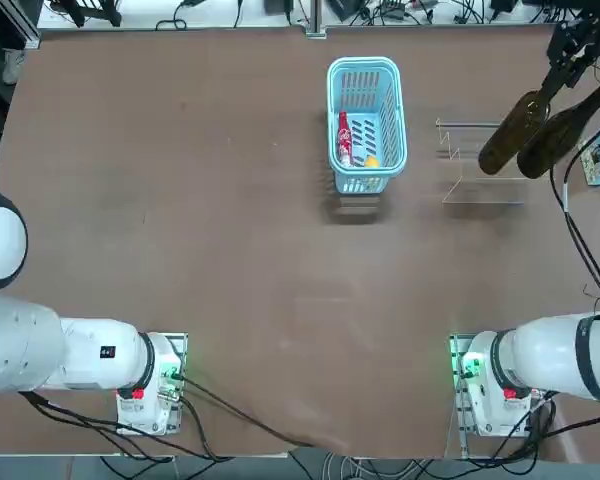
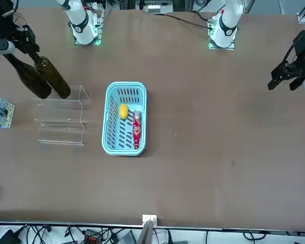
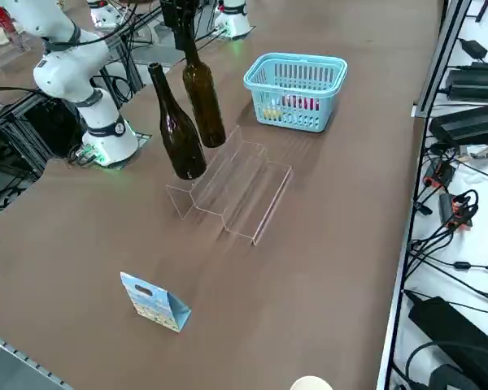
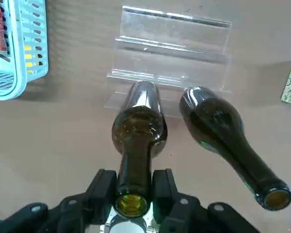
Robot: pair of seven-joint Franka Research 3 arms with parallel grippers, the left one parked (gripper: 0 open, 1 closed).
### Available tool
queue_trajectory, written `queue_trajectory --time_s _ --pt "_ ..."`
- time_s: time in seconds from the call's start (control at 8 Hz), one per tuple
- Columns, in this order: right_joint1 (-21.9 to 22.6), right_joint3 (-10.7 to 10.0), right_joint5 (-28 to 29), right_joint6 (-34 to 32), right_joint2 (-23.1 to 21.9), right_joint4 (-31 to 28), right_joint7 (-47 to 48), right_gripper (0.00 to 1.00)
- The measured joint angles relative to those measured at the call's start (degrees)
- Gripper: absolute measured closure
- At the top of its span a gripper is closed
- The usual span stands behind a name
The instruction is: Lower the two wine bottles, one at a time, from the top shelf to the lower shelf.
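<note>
Two dark wine bottles stand upright side by side at the tall end of the clear acrylic stand [image 3: 236,183], on its top shelf [image 3: 213,169]. The lower shelf [image 3: 259,195] is bare. My right gripper [image 4: 134,187] is at the top of the neck of the bottle nearer the basket [image 4: 138,128] [image 3: 203,101] [image 1: 505,130]. Its two fingers press on the neck from both sides, shut on it. The other bottle [image 4: 218,126] [image 3: 177,134] [image 1: 558,128] stands free right beside it.
A light-blue basket [image 1: 366,70] to the left of the stand holds a small red bottle [image 1: 344,138] and a yellow item [image 1: 372,160]. A small printed blue paper bag [image 3: 154,302] stands beyond the stand, close to the table's right edge.
</note>
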Motion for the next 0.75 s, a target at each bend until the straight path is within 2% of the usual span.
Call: queue_trajectory --time_s 0.38,0.75 --pt "0.02 0.00 -0.16 0.14 -0.01 0.00 0.00 0.53" --pt "0.03 0.00 -0.19 0.50 -0.01 0.01 0.00 0.44"
